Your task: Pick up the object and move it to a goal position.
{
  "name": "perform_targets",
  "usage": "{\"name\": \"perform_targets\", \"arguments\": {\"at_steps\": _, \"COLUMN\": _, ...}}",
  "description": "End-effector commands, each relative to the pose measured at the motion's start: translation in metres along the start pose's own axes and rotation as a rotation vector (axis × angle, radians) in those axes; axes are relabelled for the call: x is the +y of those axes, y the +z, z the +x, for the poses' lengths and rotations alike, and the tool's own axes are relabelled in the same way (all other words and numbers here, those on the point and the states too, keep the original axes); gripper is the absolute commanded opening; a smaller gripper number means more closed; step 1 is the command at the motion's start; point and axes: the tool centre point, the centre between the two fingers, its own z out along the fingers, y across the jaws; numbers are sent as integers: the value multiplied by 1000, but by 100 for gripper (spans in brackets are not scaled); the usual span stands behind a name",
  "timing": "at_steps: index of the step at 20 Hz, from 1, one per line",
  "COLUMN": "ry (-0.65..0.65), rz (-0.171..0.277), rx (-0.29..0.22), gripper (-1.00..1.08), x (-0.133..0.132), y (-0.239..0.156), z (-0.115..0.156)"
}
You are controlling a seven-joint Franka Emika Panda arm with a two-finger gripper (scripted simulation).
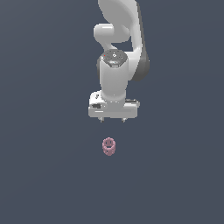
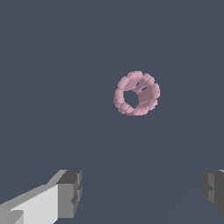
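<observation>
The object (image 1: 108, 146) is a small dusty-pink bumpy cylinder lying on the dark grey surface, in front of the white arm in the exterior view. Its hollow end shows in the wrist view, where the object (image 2: 137, 93) sits well apart from both fingers. My gripper (image 1: 112, 120) hangs above and behind it, pointing down, open, with nothing between the fingers. In the wrist view the gripper (image 2: 142, 192) shows two grey fingertips (image 2: 70, 192) set wide apart.
A plain dark grey surface (image 1: 48, 175) spreads all around the object. No other object, container or edge shows in either view.
</observation>
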Motion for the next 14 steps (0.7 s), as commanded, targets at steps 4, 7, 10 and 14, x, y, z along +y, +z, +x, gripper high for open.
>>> {"name": "perform_targets", "arguments": {"at_steps": 4, "ry": -3, "rz": 0, "rx": 1, "gripper": 100, "x": -4, "y": -1, "z": 0}}
{"name": "perform_targets", "arguments": {"at_steps": 7, "ry": -13, "rz": -1, "rx": 6, "gripper": 100, "x": -17, "y": -3, "z": 1}}
{"name": "perform_targets", "arguments": {"at_steps": 10, "ry": -25, "rz": -2, "rx": 10, "gripper": 100, "x": -28, "y": -6, "z": 1}}
{"name": "perform_targets", "arguments": {"at_steps": 14, "ry": -29, "rz": -2, "rx": 10, "gripper": 100, "x": -29, "y": -6, "z": 1}}
